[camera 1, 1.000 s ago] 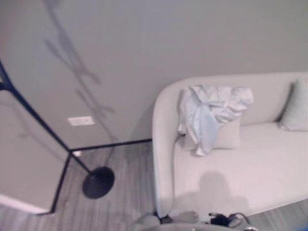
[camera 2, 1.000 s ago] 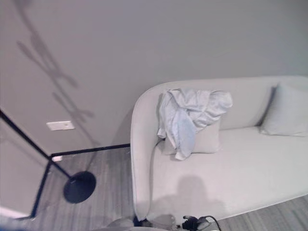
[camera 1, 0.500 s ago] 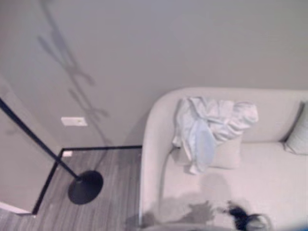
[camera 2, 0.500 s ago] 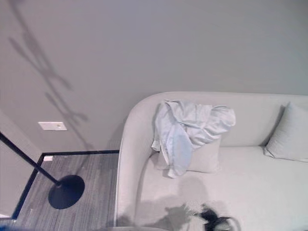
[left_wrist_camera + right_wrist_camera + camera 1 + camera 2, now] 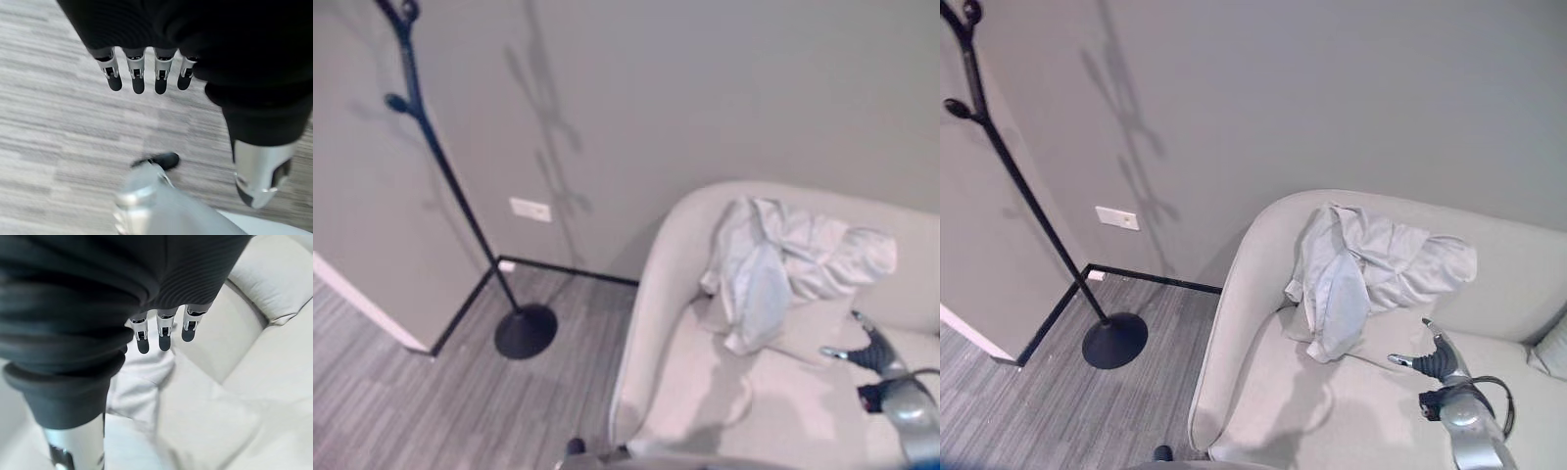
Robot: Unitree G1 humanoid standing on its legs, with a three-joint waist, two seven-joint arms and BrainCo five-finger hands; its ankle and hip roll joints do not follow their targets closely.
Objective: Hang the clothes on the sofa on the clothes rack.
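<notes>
while the camera has swung since a moment ago, bringing more of the clothes rack (image 5: 450,196) in, the left eye view has the pale shirt (image 5: 773,269) draped on the sofa (image 5: 656,323). right eye view: the right hand (image 5: 1435,360) has risen near it, fingers spread. left wrist view: the left hand (image 5: 146,73) hangs relaxed above the floor (image 5: 49,122). right wrist view: straight fingers (image 5: 164,335) point at the shirt, so a grasp looks next.

A plain grey wall (image 5: 1332,88) rises well beyond the right hand (image 5: 1438,358). Grey wood-plank floor (image 5: 1028,406) lies off to that hand's left, with a white wall plate (image 5: 1117,217) low on the wall.
</notes>
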